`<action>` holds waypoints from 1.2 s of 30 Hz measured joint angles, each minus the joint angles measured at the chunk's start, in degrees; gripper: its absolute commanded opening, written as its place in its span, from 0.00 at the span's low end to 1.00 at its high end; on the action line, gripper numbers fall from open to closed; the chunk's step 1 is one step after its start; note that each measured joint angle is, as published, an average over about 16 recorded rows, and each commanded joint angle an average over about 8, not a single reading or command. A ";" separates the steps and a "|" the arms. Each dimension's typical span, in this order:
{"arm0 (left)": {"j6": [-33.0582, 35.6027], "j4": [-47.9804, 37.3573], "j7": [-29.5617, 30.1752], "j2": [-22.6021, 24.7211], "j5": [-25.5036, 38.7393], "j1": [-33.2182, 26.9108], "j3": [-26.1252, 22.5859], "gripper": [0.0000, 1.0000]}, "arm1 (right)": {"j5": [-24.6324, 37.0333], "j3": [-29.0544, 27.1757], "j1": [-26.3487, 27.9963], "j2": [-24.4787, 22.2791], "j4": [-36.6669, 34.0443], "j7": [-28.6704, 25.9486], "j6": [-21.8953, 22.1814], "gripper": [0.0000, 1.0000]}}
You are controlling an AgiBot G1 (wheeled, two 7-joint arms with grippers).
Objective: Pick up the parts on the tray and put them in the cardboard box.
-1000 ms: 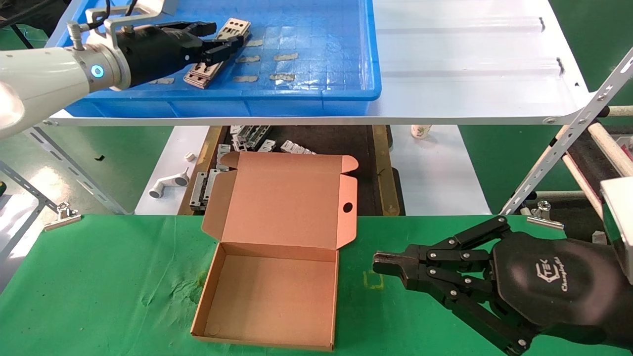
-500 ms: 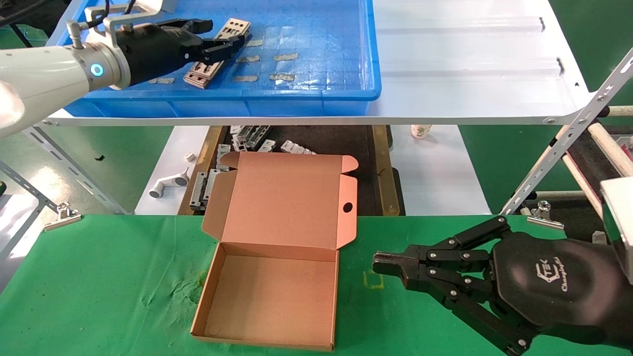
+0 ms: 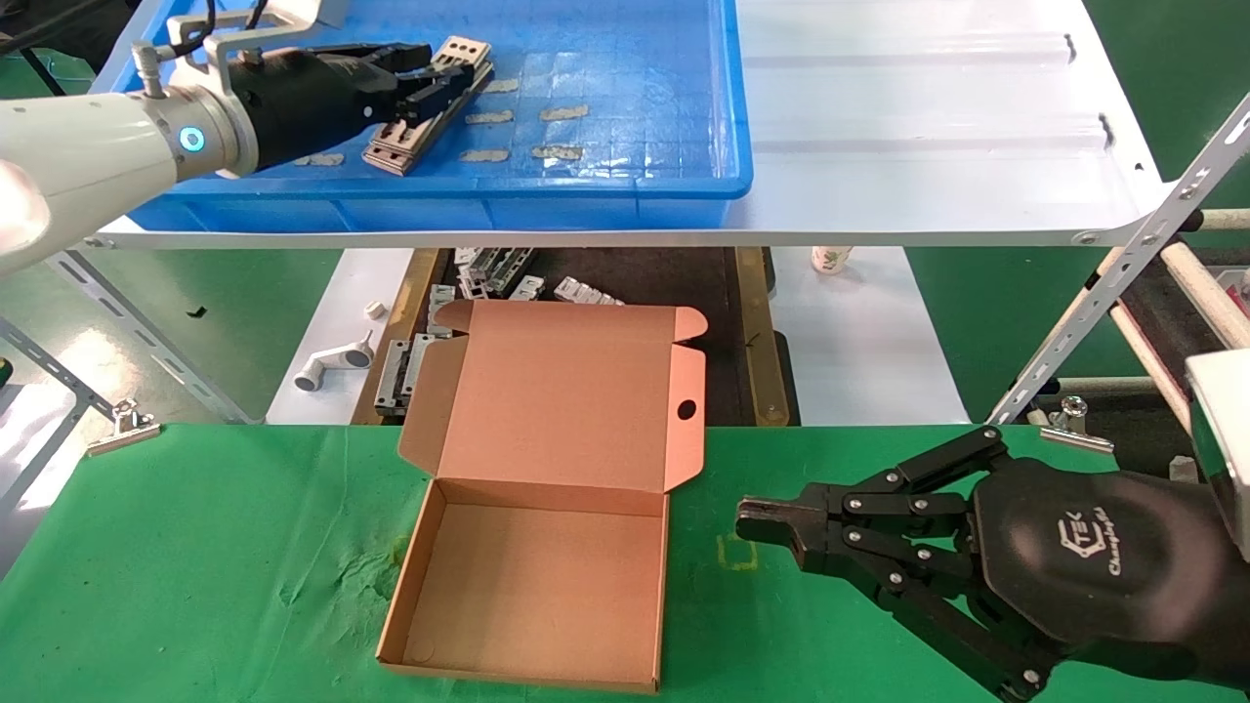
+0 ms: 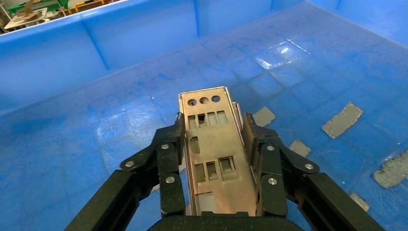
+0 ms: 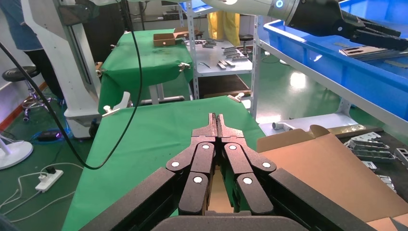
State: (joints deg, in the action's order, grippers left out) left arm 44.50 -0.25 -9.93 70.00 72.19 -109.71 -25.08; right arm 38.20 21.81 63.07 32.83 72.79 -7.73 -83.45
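Left pincer (image 3: 444,83) is inside the tray (image 3: 625,181), toward 10 o'clock in the head view, with its fingers (image 4: 169,154) closed against both long edges of a part (image 4: 214,149). The wrist view shows that part as a thin tan, copper-coloured plate with three round holes at its far end and several rectangular cut-outs along its length; the plate runs straight out between the fingers. Whether it is clear of the tray floor cannot be told. More parts (image 3: 395,146) lie just beside and under the pincer, toward the tray's near wall. Tan tape strips (image 3: 562,112) are stuck on the grid floor at about 3 o'clock from the pincer.

The tray sits on a white shelf (image 3: 928,117), at its left end. The cardboard box (image 3: 547,576) lies open on the green counter (image 3: 195,566) at 6 o'clock from the tray, lid hinged back, nothing inside it.

Right pincer (image 3: 757,517) hangs over the counter at 3 o'clock from the box, fingertips pressed together, holding nothing.
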 measured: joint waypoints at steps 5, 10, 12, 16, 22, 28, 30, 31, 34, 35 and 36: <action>0.04 0.06 0.14 -0.08 -0.05 -0.09 0.03 0.00 | 0.00 0.00 0.00 0.00 0.00 0.00 0.00 0.00; 0.29 0.30 0.20 -0.26 -0.27 -0.32 0.19 0.00 | 0.00 0.01 0.00 0.00 0.00 0.00 0.00 0.00; 0.41 0.40 0.19 -0.34 -0.39 -0.43 0.27 0.00 | 0.00 0.01 0.00 0.00 0.00 0.00 0.00 0.00; 0.79 0.64 0.15 -0.52 -0.68 -0.70 0.47 0.00 | -0.01 0.01 0.00 0.00 0.00 0.00 0.00 0.00; 3.77 1.67 -0.33 -1.28 -1.34 -1.39 0.91 0.00 | -0.01 0.01 0.00 0.00 0.00 0.01 0.00 0.00; 11.08 3.69 -1.66 -3.19 -1.97 -2.39 1.25 0.00 | -0.01 0.01 0.00 -0.01 0.00 0.01 0.01 0.00; 14.75 4.61 -2.28 -4.16 -2.19 -2.75 1.33 0.00 | -0.01 0.02 0.00 -0.01 0.00 0.01 0.01 0.00; 16.75 5.11 -2.64 -4.69 -2.27 -2.92 1.33 0.00 | -0.01 0.02 0.00 -0.01 0.00 0.01 0.01 0.00; 23.26 6.61 -3.70 -6.42 -2.39 -3.28 1.24 0.00 | -0.01 0.02 0.00 -0.01 0.00 0.01 0.01 0.00; 25.59 7.14 -4.08 -7.03 -2.40 -3.36 1.17 0.00 | -0.01 0.02 0.00 -0.01 0.00 0.01 0.01 0.00; 27.91 7.69 -4.48 -7.63 -2.38 -3.39 1.07 0.00 | -0.01 0.02 0.00 -0.01 0.00 0.01 0.01 0.00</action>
State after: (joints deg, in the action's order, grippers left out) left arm 72.41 7.44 -14.41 62.36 69.81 -113.10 -24.01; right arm 38.19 21.82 63.08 32.82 72.79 -7.72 -83.44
